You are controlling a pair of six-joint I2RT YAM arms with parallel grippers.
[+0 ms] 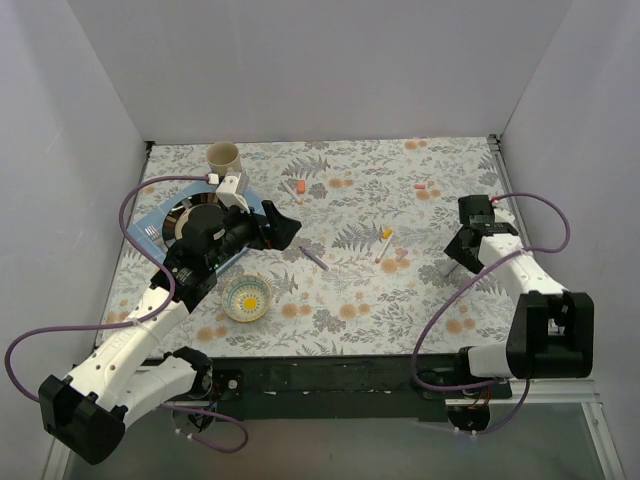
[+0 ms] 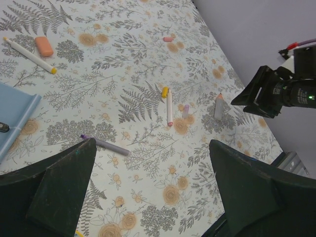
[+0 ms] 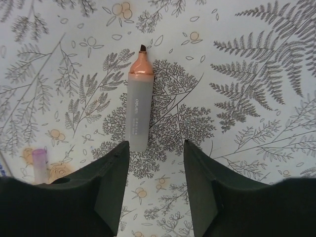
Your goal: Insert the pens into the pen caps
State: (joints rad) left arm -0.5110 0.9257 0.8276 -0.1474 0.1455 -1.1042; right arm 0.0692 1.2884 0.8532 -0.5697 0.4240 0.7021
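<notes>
An uncapped orange-tipped pen (image 3: pixel 138 109) with a pale barrel lies on the floral cloth, its rear end just ahead of my open right gripper (image 3: pixel 155 148), next to the left finger. It also shows in the top view (image 1: pixel 450 269) under that gripper (image 1: pixel 459 261). A purple cap (image 3: pixel 39 158) lies to its left. My left gripper (image 2: pixel 152 144) is open and empty, above the cloth (image 1: pixel 288 228). A purple pen (image 2: pixel 106 145) lies by its left finger. A pen with a pink-red tip (image 2: pixel 169 106), a yellow cap by its rear end, a yellow-tipped pen (image 2: pixel 28 54), an orange cap (image 2: pixel 44 46) and a pink cap (image 2: pixel 168 38) lie farther off.
A blue mat (image 1: pixel 154 218) with a dark dish and cutlery lies at the left under the left arm. A beige cup (image 1: pixel 223 157) stands at the back left. A small patterned bowl (image 1: pixel 246 298) sits near the front. White walls enclose the table.
</notes>
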